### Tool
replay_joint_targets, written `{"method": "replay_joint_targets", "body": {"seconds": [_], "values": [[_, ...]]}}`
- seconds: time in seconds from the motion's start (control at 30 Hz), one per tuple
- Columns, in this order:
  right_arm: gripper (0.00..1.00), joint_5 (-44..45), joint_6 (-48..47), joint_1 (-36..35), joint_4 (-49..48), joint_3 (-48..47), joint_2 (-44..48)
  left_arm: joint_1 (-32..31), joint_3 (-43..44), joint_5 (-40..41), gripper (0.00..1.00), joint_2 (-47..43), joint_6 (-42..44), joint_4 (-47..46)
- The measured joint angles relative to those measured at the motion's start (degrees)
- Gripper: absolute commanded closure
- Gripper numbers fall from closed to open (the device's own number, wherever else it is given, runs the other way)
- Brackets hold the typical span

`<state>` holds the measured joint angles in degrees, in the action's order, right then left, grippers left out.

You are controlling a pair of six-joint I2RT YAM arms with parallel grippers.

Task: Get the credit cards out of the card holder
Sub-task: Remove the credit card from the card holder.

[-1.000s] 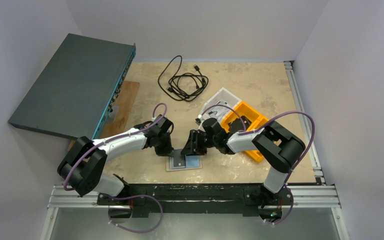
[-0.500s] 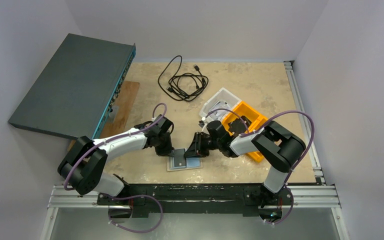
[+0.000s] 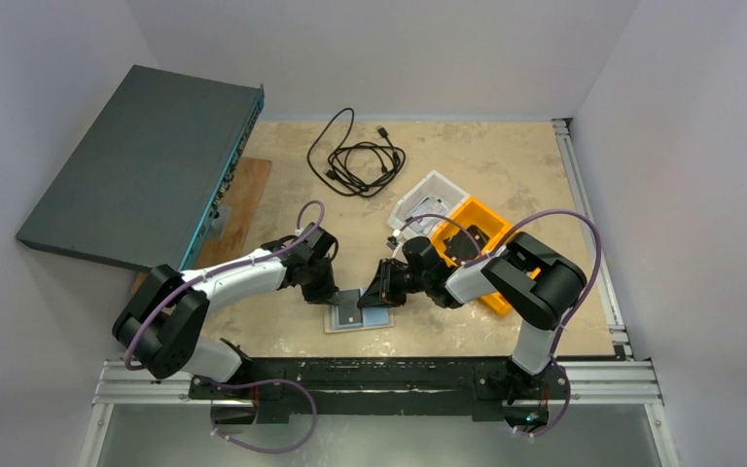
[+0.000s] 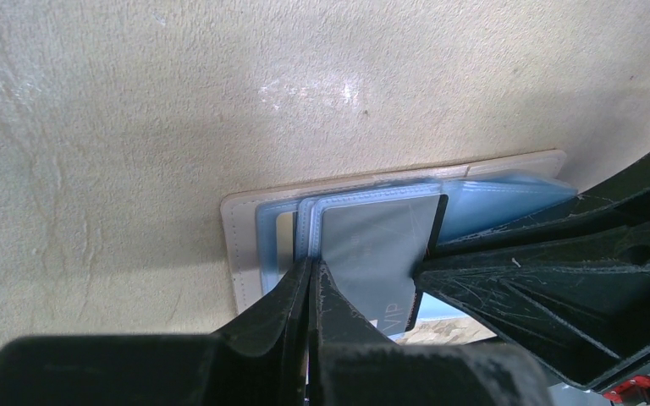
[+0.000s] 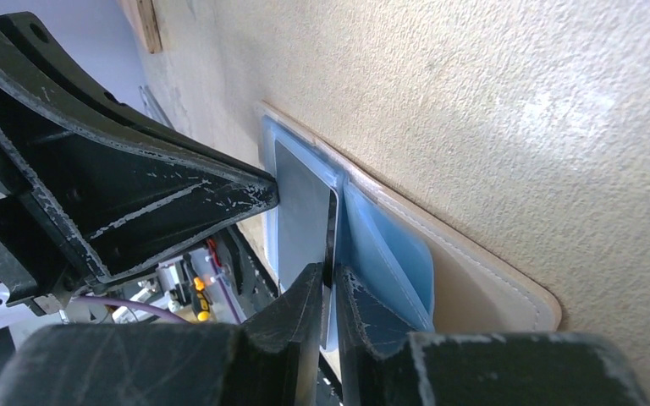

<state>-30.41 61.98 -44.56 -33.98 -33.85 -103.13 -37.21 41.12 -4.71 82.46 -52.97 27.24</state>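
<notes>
One open card holder (image 3: 358, 317) lies flat on the tabletop (image 3: 506, 175), near its front edge. Two claws meet over it. The left claw (image 4: 313, 266) is fully closed, tip on the holder. The right claw (image 5: 332, 275) is narrow, pinching one grey card (image 4: 372, 245).

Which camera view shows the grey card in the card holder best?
The left wrist view: the grey card faces the camera, with its VIP print visible. The right wrist view shows it slanted, inside the right gripper. The top view shows only a small dark patch.
</notes>
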Motion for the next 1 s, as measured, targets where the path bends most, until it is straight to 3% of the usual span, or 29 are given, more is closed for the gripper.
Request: {"method": "replay_joint_targets", "body": {"seconds": [0.13,0.7,0.87,1.0], "values": [[1.00,-0.3,0.1,0.0,-0.4,0.1,0.0,0.0,0.0,0.0,1.00,0.0,0.0,0.1],[1.00,1.6,-1.8,1.2,4.1,1.4,3.5,0.5,0.2,0.0,1.00,0.2,0.0,0.4],[0.80,2.1,-2.3,1.6,4.7,1.8,3.8,0.7,0.2,-0.2,1.00,0.2,0.0,0.5],[0.75,1.8,-2.5,1.7,4.2,1.8,3.8,0.8,0.2,-0.4,1.00,0.2,0.0,0.4]]}}
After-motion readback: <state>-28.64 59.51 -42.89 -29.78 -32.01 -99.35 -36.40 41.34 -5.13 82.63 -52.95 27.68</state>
